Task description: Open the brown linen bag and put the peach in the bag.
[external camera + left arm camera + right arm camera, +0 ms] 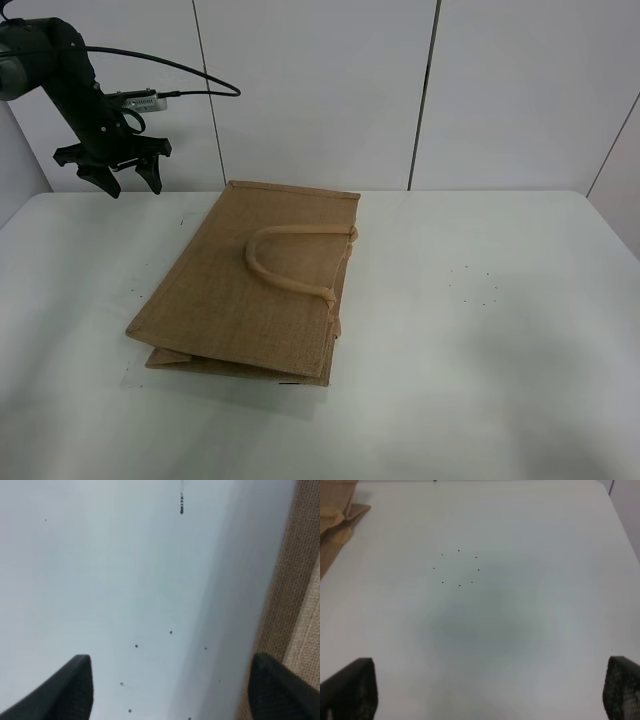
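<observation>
The brown linen bag [255, 285] lies flat and folded on the white table [480, 330], left of centre, with its beige looped handle [290, 260] on top. My left gripper [128, 181] is open and empty, raised above the table's far left, left of the bag's far end. In the left wrist view its dark fingertips [65, 687] frame bare table, with the bag's edge [295, 590] at one side. My right gripper [485, 692] is open and empty over bare table; the bag's corner [335, 515] shows far off. The peach is out of view.
A ring of small dark dots [472, 285] marks the table right of the bag and also shows in the right wrist view [457, 567]. White wall panels [320, 90] stand behind the table. The table's right edge [610, 225] runs near the wall.
</observation>
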### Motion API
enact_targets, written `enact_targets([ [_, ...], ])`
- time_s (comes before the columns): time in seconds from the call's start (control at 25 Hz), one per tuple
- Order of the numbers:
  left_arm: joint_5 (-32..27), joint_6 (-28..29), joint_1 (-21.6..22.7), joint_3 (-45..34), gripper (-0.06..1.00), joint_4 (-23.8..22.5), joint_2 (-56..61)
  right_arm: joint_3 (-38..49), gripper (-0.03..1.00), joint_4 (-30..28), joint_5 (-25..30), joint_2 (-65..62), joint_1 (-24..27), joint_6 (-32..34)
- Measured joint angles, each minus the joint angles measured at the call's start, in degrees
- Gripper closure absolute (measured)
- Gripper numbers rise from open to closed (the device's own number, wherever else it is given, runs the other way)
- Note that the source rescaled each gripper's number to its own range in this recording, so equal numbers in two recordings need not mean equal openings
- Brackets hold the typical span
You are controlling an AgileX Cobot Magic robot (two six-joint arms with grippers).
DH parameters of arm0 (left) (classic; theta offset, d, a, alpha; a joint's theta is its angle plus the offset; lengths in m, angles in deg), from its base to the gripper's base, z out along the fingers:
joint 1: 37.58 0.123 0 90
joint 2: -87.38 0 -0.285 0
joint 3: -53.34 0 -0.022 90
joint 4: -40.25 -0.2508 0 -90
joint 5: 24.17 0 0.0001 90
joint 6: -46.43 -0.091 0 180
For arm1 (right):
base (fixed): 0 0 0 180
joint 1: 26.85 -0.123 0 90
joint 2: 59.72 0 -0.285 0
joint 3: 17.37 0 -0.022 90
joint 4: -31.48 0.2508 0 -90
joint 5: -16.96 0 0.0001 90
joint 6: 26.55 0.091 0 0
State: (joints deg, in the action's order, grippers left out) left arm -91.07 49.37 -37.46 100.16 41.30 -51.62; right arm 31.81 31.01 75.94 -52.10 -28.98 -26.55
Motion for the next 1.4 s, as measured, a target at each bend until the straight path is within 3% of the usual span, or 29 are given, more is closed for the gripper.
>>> enact_targets([
  [0.24, 0.0, -0.1, -2.2, -5.9, 0.04, 0.6, 5.7, 0.0, -0.03, 0.0, 0.0, 0.0, 0.0, 0.0],
  [0.44, 0.0, -0.1, -3.6, -15.5, 0.04, 1.0, 16.9, 0.0, -0.03, 0.0, 0.0, 0.0, 0.0, 0.0],
  [1.16, 0.0, -3.9, -3.6, -73.1, 0.04, -1.4, 79.7, 0.0, -0.03, 0.0, 0.0, 0.0, 0.0, 0.0],
  [1.4, 5.0, -4.3, -3.6, -90.1, 0.04, -1.4, 98.7, 0.0, -0.03, 0.0, 0.0, 0.0, 0.0, 0.0],
])
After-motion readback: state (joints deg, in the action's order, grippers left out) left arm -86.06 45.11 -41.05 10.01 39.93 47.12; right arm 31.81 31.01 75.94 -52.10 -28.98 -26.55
